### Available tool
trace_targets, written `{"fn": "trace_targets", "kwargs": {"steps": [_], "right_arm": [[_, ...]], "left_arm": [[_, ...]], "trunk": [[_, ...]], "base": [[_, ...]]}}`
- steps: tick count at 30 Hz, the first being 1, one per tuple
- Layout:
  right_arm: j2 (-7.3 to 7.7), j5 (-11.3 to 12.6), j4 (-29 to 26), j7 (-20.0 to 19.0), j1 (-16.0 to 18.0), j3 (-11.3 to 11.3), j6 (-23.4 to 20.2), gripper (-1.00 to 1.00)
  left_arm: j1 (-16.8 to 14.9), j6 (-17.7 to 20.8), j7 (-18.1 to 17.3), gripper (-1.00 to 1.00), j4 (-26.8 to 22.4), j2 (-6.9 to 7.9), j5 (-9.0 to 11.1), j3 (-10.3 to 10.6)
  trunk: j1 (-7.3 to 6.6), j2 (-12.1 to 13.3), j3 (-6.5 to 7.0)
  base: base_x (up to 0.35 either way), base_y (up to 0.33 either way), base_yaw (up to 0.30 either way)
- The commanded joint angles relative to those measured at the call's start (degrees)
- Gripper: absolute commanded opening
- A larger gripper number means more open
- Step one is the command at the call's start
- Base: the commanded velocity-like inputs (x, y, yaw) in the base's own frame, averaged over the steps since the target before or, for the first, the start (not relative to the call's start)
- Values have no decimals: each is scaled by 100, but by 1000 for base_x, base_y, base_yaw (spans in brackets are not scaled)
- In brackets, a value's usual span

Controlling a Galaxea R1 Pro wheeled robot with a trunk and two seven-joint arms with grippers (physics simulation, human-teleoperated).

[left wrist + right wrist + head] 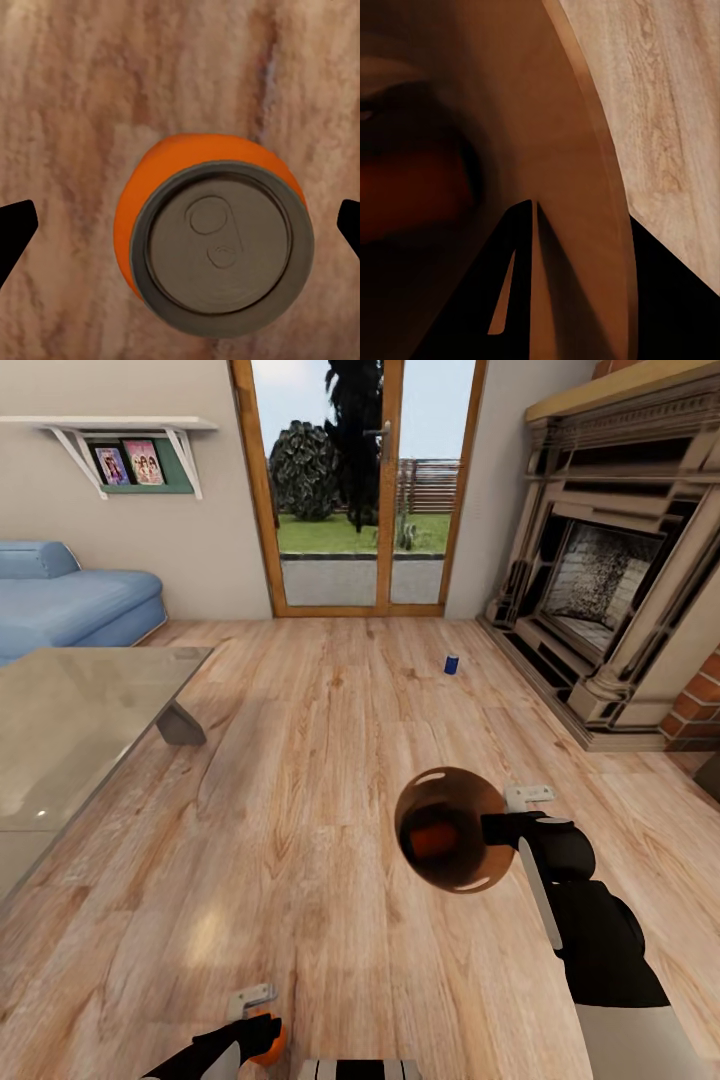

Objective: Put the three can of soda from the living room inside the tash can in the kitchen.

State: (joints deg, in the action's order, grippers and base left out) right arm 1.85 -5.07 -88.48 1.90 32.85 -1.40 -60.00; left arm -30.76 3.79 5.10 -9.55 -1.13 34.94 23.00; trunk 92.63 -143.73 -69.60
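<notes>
My right gripper (497, 828) is shut on the rim of the brown tash can (450, 830) and holds it above the wood floor, its mouth tilted toward the head camera. An orange can of soda (433, 841) lies inside it. In the right wrist view a dark finger (514, 285) clamps the bin's wall (577, 195). A second orange can (214, 240) stands upright on the floor. My left gripper (180, 232) hangs open right above it, one fingertip on each side and neither touching. The head view has that can (270, 1043) at the bottom edge. A dark blue can (451, 663) stands farther off near the fireplace.
A glass coffee table (90, 720) fills the left side, with a blue sofa (70, 605) behind it. The ornate fireplace (620, 610) and its brick hearth line the right wall. Glazed wooden doors (360, 490) close the far end. Open wood floor lies between.
</notes>
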Motion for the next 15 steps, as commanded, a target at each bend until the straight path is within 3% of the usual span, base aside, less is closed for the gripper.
{"fn": "trace_targets", "kwargs": {"steps": [1, 7, 15], "right_arm": [[-1, 41, -2, -23, 2, -1, 0, -100], [-2, 41, -3, -23, 2, -1, 0, -100], [-7, 41, -3, -23, 2, -7, 0, -100]], "left_arm": [[0, 0, 0, 100, 1, 0, -1, 3], [0, 2, 0, 100, 4, -7, -13, 20], [0, -1, 24, 100, -2, -20, -23, 29]], "trunk": [[-1, 0, 1], [12, -7, -110], [12, -7, -110]], "base": [[0, 0, 0], [0, 0, 0], [0, 0, 0]]}}
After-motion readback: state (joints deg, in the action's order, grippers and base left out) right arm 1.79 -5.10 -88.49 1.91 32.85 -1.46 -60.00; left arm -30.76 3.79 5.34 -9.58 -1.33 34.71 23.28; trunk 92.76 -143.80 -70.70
